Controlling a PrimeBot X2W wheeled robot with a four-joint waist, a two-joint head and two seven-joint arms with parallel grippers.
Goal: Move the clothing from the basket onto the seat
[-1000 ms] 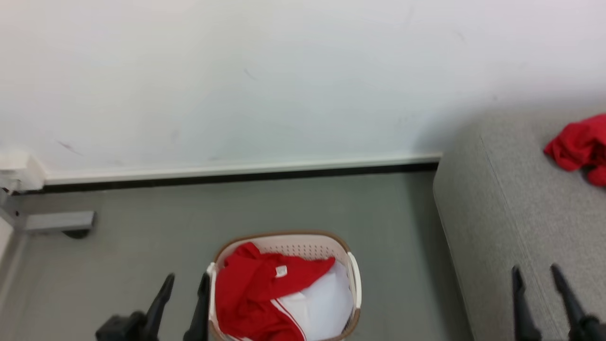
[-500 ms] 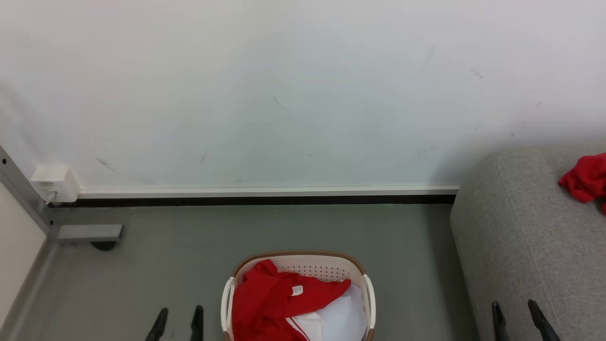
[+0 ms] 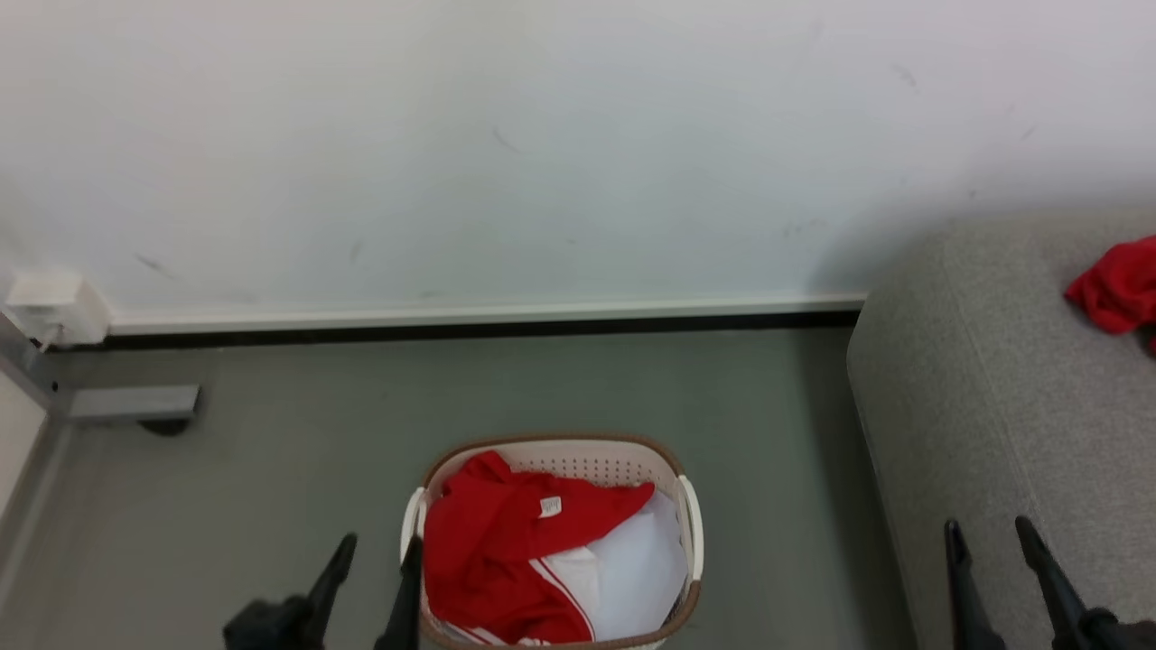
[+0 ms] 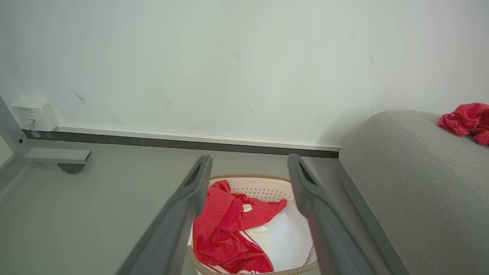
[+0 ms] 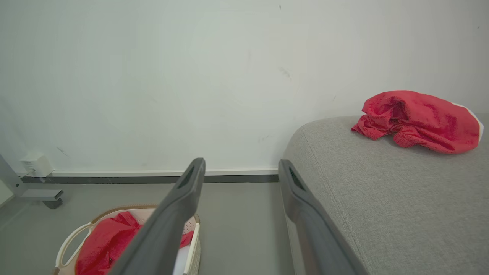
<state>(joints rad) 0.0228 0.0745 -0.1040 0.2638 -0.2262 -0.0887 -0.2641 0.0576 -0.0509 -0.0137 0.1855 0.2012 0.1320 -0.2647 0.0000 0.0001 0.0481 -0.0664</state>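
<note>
The left jaws stand wide apart and hold nothing. Their two long, dark, tapering fingers point(image 3: 336, 578) are smooth and matte, and they rise at the lower left of the head view. The inner finger crosses the basket's white handle there; whether it touches I cannot tell. In the left wrist view the basket shows between the two fingers. The right jaws are equally wide apart and empty, their fingers point(image 3: 959, 578) showing over the left side of the seat.

The clothing point(image 3: 492, 551) lies inside the basket point(image 3: 551, 441), crumpled over its left half. It is bright red soft fabric with thin white stripes near its lower folds and a small white label facing up. Beside it, in the right half, lies a smooth plain white cloth point(image 3: 623, 578). The basket is oval, of pale plastic pierced with rows of small holes. It has a brown band around the rim and a white loop handle at each side, and it stands on the floor point(image 3: 271, 478), a flat, dull grey.

The seat point(image 3: 993, 388) is to the right of the basket and apart from it. It is bulky, with softly rounded corners, and covered in light grey woven fabric with a fine grain. A second red garment point(image 3: 1115, 289) lies bunched on its top. Behind everything is a white wall point(image 3: 542, 135) with faint scuffs, ending in a white and black skirting board point(image 3: 452, 318). At the far left are a small white box point(image 3: 54, 307) and a grey metal foot point(image 3: 135, 403).
</note>
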